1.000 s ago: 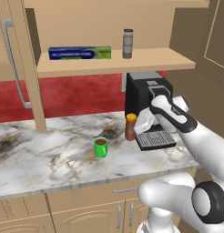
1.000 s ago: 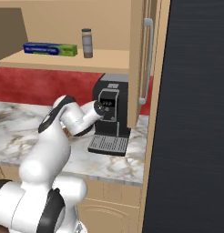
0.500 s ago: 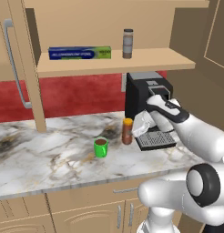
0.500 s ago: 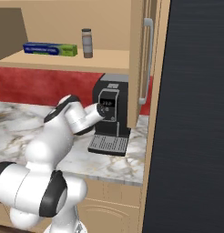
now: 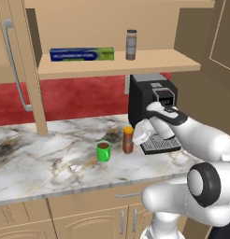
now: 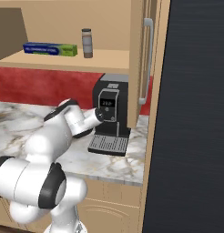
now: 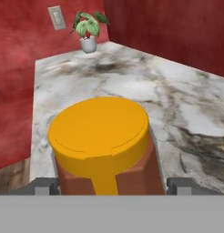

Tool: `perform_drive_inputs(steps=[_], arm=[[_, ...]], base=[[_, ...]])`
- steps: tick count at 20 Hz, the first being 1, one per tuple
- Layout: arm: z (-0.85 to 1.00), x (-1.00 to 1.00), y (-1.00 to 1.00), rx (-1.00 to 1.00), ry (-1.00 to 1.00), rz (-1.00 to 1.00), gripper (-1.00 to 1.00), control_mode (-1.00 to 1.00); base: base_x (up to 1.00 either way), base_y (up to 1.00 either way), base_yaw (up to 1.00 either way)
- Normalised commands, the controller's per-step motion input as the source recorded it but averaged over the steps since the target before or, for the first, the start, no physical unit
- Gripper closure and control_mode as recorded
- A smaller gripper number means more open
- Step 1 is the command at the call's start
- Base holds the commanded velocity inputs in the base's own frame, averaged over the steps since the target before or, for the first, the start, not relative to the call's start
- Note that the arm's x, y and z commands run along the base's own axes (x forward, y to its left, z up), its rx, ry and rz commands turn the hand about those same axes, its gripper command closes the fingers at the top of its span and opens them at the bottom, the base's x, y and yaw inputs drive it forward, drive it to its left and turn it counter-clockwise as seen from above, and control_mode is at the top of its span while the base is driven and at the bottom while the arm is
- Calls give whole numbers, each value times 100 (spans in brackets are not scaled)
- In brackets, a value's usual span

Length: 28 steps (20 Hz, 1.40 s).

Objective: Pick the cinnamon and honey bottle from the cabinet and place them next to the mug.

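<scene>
So the two-finger gripper point(image 5: 137, 136) sits right at the small amber-brown honey bottle with the orange-yellow cap point(image 5: 128, 140), jaws spread wide with a fingertip point(image 7: 45, 185) on either side of it. The bottle is held upright above the marble counter point(image 5: 51, 158), just beside the bright green mug point(image 5: 103, 151). The slim grey cinnamon jar with the dark lid point(image 5: 131, 45) is up on the tan cabinet shelf point(image 5: 149, 63), near a blue foil box point(image 5: 82, 54).
</scene>
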Motion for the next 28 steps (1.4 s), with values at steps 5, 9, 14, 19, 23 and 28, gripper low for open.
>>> perform_drive_inputs(steps=[5, 9, 14, 19, 23, 28], arm=[[-24, 0, 6, 0, 0, 0, 100, -100], [-23, 0, 13, 0, 0, 0, 100, -100], [-18, 0, 8, 0, 0, 0, 100, -100], [-6, 0, 1, 0, 0, 0, 100, -100], [0, 4, 0, 0, 0, 0, 100, -100], [0, 17, 7, 0, 0, 0, 100, -100]], base=[[0, 0, 0], [0, 0, 0], [0, 0, 0], [0, 0, 0], [0, 0, 0], [0, 0, 0]])
